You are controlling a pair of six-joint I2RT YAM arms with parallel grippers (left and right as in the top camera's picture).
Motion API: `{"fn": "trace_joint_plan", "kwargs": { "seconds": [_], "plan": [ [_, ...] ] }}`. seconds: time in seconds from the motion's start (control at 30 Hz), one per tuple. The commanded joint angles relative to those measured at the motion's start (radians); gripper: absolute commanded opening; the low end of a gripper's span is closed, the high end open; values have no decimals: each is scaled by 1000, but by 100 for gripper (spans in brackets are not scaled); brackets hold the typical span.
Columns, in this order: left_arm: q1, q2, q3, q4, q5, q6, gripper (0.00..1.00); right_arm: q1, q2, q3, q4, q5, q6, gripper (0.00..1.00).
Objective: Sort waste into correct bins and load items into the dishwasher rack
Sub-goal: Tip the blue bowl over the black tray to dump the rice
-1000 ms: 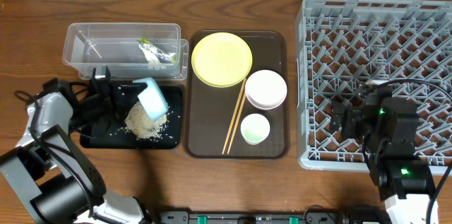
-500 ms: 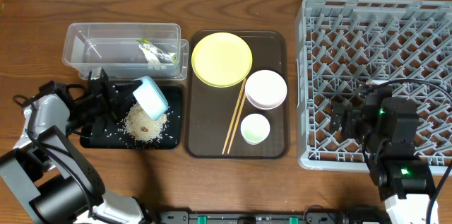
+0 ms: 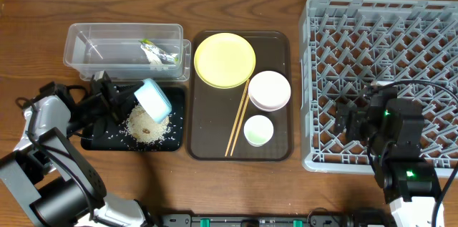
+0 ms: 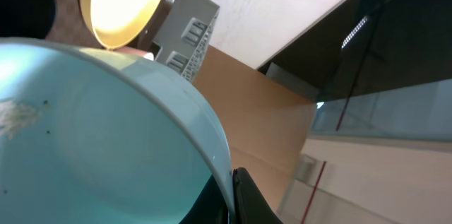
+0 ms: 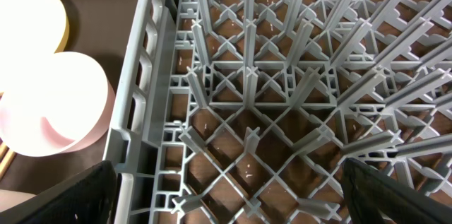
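My left gripper (image 3: 127, 100) is shut on the rim of the light blue bowl (image 3: 153, 99), held tipped on its side over the shallow black tray (image 3: 96, 139). The bowl fills the lower left of the left wrist view (image 4: 92, 139). A heap of whitish rice (image 3: 147, 125) lies in the black tray below it. The yellow-green wrapper (image 3: 159, 54) lies in the clear tub (image 3: 79, 48). The yellow plate (image 3: 225, 59), white bowl (image 3: 269, 89), small white cup (image 3: 258, 130) and chopsticks (image 3: 237, 118) sit on the brown tray. My right gripper (image 3: 352, 118) is open and empty over the grey rack (image 3: 429, 12).
The dark brown serving tray (image 3: 207, 134) lies between the bins and the rack. The rack's peg lattice (image 5: 282, 104) fills the right wrist view, with the white bowl (image 5: 49, 104) and plate edge (image 5: 42, 5) at its left.
The left gripper has drawn the tipped blue bowl slightly up and left. The rice heap has grown rounder in the black tray. The right arm has not moved.
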Motion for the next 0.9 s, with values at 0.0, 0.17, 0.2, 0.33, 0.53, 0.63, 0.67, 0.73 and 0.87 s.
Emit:
{"fn": "trace_joint_plan", "kwargs": {
  "seconds": [0.0, 0.17, 0.2, 0.33, 0.53, 0.63, 0.67, 0.73, 0.87],
  "plan": [
    [13, 2, -4, 92, 26, 11, 6, 18, 1, 19, -1, -8, 13, 99],
    [16, 2, -4, 175, 26, 58, 6, 18, 1, 19, -1, -8, 13, 99],
    [16, 2, -4, 144, 26, 20, 6, 18, 1, 19, -1, -8, 13, 99],
    [16, 2, -4, 23, 26, -46, 6, 18, 1, 19, -3, -8, 13, 99],
    [16, 2, -4, 91, 25, -39, 7, 18, 5, 19, -5, -8, 13, 99],
    [13, -7, -4, 91, 24, -4, 6, 18, 5, 19, -9, -8, 13, 99],
    [9, -17, -4, 90, 24, 18, 6, 18, 5, 19, -8, -8, 13, 99],
    [-6, -45, -4, 91, 18, 53, 6, 18, 5, 19, -8, -8, 13, 99],
    [-73, -133, 1, 121, -112, 60, 6, 18, 5, 19, -7, -8, 13, 99]
  ]
}}
